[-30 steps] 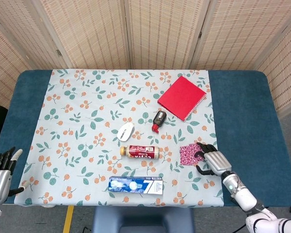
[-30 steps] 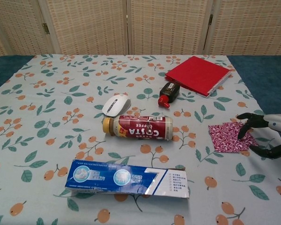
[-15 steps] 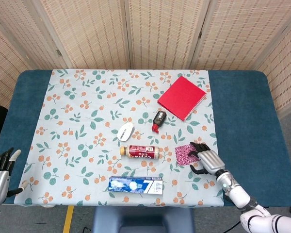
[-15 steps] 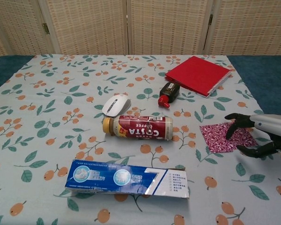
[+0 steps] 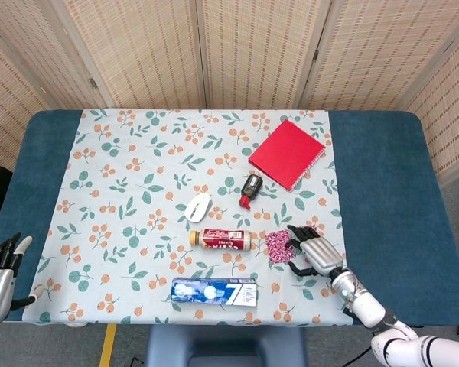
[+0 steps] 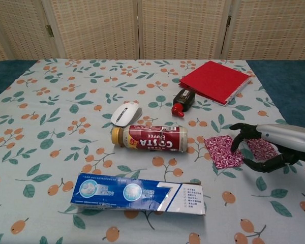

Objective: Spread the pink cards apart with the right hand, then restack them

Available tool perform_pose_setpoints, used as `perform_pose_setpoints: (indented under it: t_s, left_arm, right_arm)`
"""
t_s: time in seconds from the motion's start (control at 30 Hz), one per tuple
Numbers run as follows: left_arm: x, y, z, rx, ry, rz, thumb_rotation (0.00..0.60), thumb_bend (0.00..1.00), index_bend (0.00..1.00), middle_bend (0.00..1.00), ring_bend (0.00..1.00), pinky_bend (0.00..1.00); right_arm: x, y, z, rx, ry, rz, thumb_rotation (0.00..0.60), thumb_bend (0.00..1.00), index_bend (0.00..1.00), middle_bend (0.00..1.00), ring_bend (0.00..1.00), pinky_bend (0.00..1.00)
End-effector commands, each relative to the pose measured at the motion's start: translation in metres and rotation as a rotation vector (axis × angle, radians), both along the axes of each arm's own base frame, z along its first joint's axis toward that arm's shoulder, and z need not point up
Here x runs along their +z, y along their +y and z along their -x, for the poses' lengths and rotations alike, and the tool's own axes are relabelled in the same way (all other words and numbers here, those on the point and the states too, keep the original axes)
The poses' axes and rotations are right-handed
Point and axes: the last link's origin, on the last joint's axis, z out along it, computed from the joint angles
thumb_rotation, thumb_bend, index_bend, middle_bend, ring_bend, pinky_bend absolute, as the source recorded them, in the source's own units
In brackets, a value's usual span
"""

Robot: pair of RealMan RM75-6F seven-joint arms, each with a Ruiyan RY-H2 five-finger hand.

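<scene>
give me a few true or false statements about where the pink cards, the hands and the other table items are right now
1. The right hand has fingertips on the pink patterned cards. True.
2. The cards lie in one neat stack. False: they are spread, one part showing beyond the hand.
3. The red spiral notebook lies under the cards. False: it lies apart, far side.
4. The brown coffee bottle lies on its side. True.
5. The left hand holds the white computer mouse. False: it is empty at the table's edge.

Left of the pink cards (image 6: 222, 151) lies the coffee bottle (image 6: 149, 138); bare cloth lies in front.
</scene>
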Motion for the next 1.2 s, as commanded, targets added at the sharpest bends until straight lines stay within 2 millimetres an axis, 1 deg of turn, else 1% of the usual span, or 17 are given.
perform_pose_setpoints:
  t_s: [0.03,0.23,0.5,0.7,0.87,1.2]
  left_arm:
    - [0.000,0.000,0.000,-0.001,0.000,0.000,0.600,0.24,0.09,0.00,0.03,0.00]
    - [-0.001,-0.001,0.000,-0.004,-0.003,0.004,0.600,0.24,0.09,0.00,0.03,0.00]
    - [0.000,-0.003,0.001,0.001,-0.002,0.001,0.600,0.24,0.09,0.00,0.03,0.00]
    - [0.000,-0.004,0.002,0.002,-0.004,0.003,0.600,0.24,0.09,0.00,0.03,0.00]
    - [0.000,-0.004,0.003,0.004,-0.005,0.001,0.600,0.24,0.09,0.00,0.03,0.00]
    - [0.000,-0.003,0.001,-0.003,-0.002,0.006,0.600,0.24,0.09,0.00,0.03,0.00]
  right_arm:
    - [0.004,-0.001,-0.002,0.002,-0.012,0.016,0.353,0.51,0.28,0.00,0.00,0.00]
    - [0.008,-0.012,-0.008,0.004,-0.017,0.036,0.353,0.51,0.28,0.00,0.00,0.00]
    - [-0.004,-0.023,-0.018,0.020,0.009,0.011,0.354,0.51,0.28,0.00,0.00,0.00]
    - [-0.009,-0.026,-0.020,0.024,0.028,-0.007,0.354,0.51,0.28,0.00,0.00,0.00]
    - [-0.008,-0.018,-0.017,0.024,0.034,-0.017,0.355,0.51,0.28,0.00,0.00,0.00]
    - [-0.002,0.009,-0.004,0.022,0.051,-0.046,0.355,0.51,0.28,0.00,0.00,0.00]
